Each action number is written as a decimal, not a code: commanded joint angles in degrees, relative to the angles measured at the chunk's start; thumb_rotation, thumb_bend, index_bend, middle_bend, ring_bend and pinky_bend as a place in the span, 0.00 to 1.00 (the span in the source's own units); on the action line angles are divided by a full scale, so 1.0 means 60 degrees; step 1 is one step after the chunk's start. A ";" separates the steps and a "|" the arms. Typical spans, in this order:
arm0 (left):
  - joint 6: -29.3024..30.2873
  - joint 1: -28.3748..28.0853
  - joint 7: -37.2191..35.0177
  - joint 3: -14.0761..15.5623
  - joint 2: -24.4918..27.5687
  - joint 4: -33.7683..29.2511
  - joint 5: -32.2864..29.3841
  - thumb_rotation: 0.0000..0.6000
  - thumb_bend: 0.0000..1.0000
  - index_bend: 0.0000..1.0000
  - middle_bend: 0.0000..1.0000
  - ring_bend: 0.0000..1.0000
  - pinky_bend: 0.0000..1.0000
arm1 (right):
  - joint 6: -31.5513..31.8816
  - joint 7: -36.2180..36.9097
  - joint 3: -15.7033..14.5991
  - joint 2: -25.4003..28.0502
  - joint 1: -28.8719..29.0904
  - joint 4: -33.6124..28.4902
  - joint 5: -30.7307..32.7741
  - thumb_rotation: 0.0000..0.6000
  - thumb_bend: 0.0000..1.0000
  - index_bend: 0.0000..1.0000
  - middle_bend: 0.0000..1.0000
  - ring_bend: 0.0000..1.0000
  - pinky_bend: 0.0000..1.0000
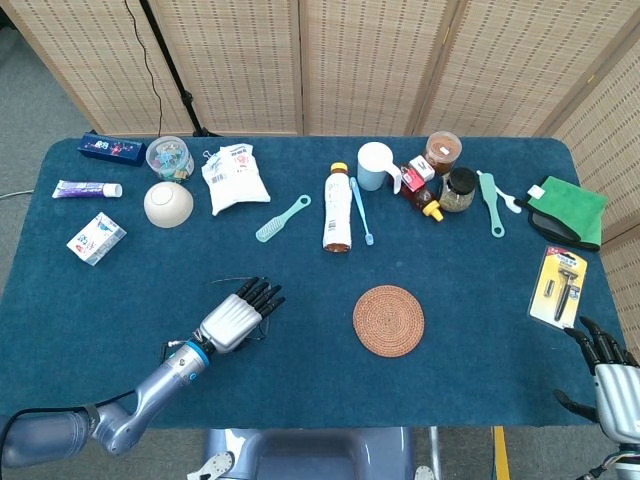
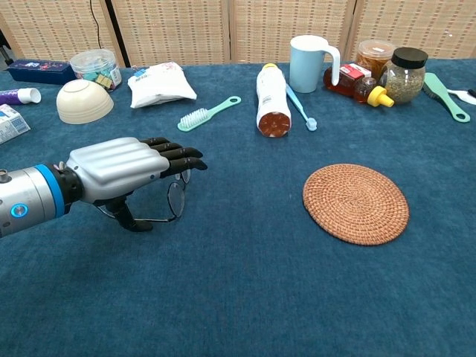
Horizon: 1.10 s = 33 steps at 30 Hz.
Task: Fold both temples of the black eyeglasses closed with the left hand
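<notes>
The blue table point(image 1: 80, 300) is shown bearing all items. The left hand point(image 2: 123, 167) is held palm down, near the front left of the table, over the black eyeglasses point(image 2: 175, 199), with its fingers extended side by side and the thumb lowered beside a temple; whether the frame is touched cannot be told. One lens is seen below the fingertips. The round woven coaster point(image 2: 355, 203) is placed well apart to the right. The right hand point(image 1: 607, 375) is seen at the table's right front corner, fingers spread, holding nothing.
</notes>
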 commanded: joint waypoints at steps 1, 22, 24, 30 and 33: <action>-0.0049 -0.0005 -0.0010 0.0002 -0.0002 0.0043 -0.0073 1.00 0.20 0.13 0.00 0.00 0.00 | -0.0032 -0.0013 0.0006 -0.0011 0.0015 -0.0004 0.0010 1.00 0.03 0.18 0.09 0.17 0.32; 0.0204 0.0006 -0.0190 -0.0118 -0.0084 0.0172 -0.0214 1.00 0.24 0.43 0.00 0.00 0.00 | -0.0113 -0.0174 0.0040 0.0030 0.0033 -0.0152 0.0080 1.00 0.03 0.18 0.09 0.18 0.34; 0.0268 0.0018 -0.0191 -0.0115 -0.0056 0.0143 -0.0177 1.00 0.24 0.45 0.00 0.00 0.00 | -0.0119 -0.0178 0.0042 0.0031 0.0035 -0.0159 0.0083 1.00 0.03 0.18 0.09 0.19 0.34; 0.0529 0.0100 -0.0246 -0.0081 0.0005 0.0050 -0.0023 1.00 0.24 0.57 0.00 0.00 0.00 | -0.0137 -0.0166 0.0037 0.0017 0.0039 -0.0162 0.0077 1.00 0.03 0.19 0.09 0.19 0.35; 0.0671 0.0146 -0.0292 -0.0059 0.0032 0.0015 0.0077 1.00 0.24 0.60 0.00 0.00 0.00 | -0.0120 -0.0147 0.0037 0.0019 0.0026 -0.0160 0.0077 1.00 0.03 0.19 0.09 0.19 0.35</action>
